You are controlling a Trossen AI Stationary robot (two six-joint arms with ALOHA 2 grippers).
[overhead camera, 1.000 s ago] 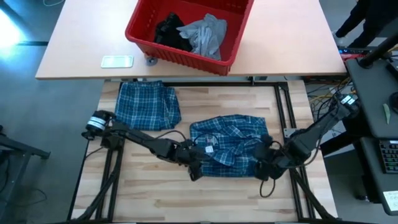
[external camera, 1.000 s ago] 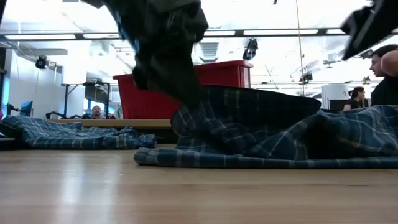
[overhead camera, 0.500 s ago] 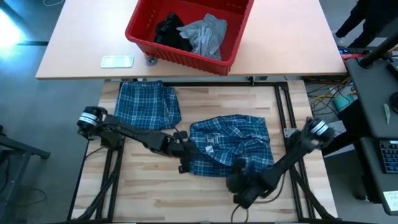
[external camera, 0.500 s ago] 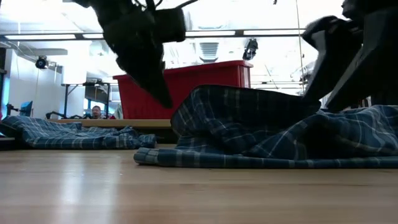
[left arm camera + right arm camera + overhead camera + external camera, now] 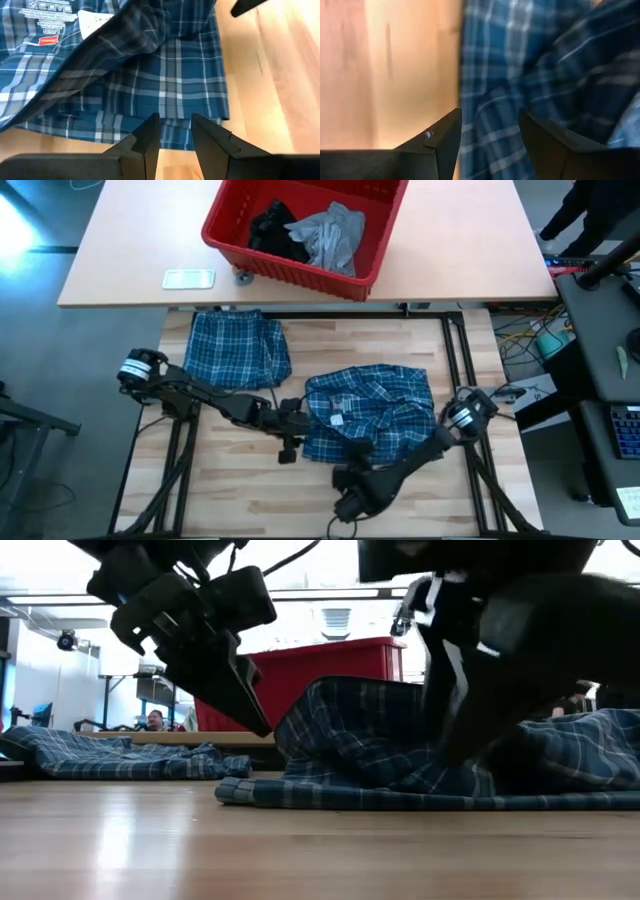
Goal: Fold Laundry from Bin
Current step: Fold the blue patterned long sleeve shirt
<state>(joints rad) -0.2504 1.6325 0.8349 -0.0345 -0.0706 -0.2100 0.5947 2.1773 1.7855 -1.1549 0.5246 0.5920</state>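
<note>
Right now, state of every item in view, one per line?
plaid shirt: crumpled mid-table, not held
folded plaid garment: flat, back left
bin: upright, on the far table
grey T-shirt: bunched in bin
black garment: in bin
left gripper: open, empty
right gripper: open, empty

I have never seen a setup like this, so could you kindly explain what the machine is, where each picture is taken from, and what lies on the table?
These are two dark robot arms at a wooden table, folding laundry. One picture looks straight down, one looks level across the tabletop, and two come from cameras on the wrists.

A crumpled plaid shirt lies mid-table; a folded plaid garment lies beyond it. On the desk behind, a red bin holds a grey T-shirt and a black garment.

The left gripper is at the shirt's left edge, the right gripper at its near edge. Both are open, fingers apart, and hold nothing.
</note>
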